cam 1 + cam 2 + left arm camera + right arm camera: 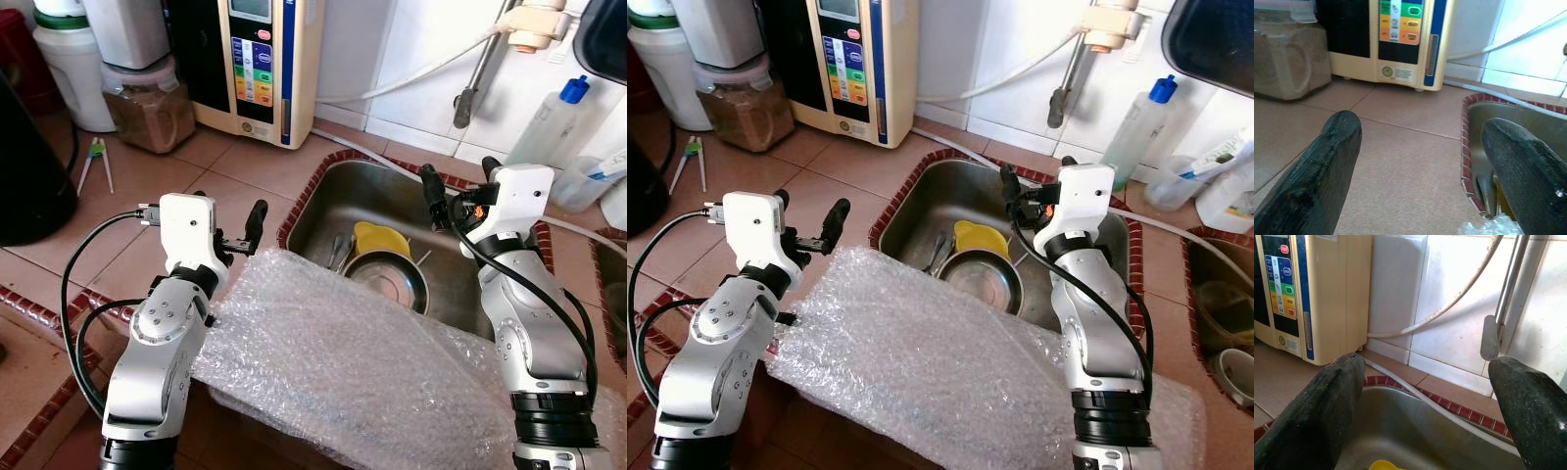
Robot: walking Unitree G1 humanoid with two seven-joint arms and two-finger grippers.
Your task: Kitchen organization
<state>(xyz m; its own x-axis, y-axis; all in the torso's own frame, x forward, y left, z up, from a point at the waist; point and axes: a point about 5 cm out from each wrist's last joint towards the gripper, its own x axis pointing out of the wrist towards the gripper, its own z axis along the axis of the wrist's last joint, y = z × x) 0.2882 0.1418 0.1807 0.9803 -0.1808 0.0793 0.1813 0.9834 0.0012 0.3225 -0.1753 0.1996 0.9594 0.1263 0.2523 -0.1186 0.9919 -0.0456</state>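
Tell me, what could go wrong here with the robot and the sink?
1. The bubble wrap lies over the sink's near edge, so it may slide in onto the metal bowl and yellow dish.
2. The right gripper hangs open over the sink, close to the hose and faucet pipe; a reach forward might snag them.
3. The left gripper, open at the wrap's corner, might tug the whole sheet off.
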